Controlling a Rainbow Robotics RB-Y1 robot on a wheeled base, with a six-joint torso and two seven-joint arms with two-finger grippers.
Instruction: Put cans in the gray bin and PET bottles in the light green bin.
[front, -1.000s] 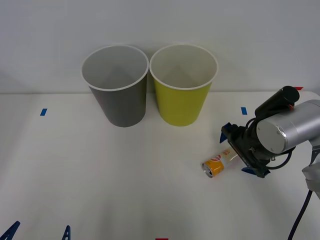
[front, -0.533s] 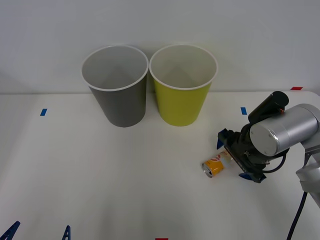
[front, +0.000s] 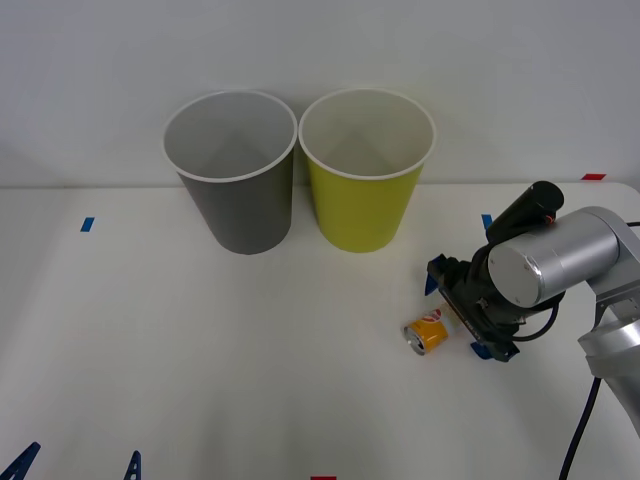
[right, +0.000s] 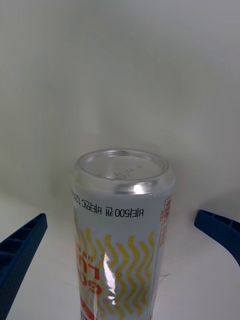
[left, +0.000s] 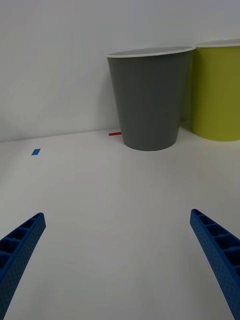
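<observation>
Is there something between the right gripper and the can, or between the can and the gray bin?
Nothing visible. The open right gripper already straddles the lying can, and bare table separates it from the gray bin.

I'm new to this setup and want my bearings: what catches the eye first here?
Two tall bins stand side by side at the table's far edge, the gray bin left of the light green bin. Nearer, on the right, the can lies on its side with the right gripper open around it, fingers either side.
</observation>
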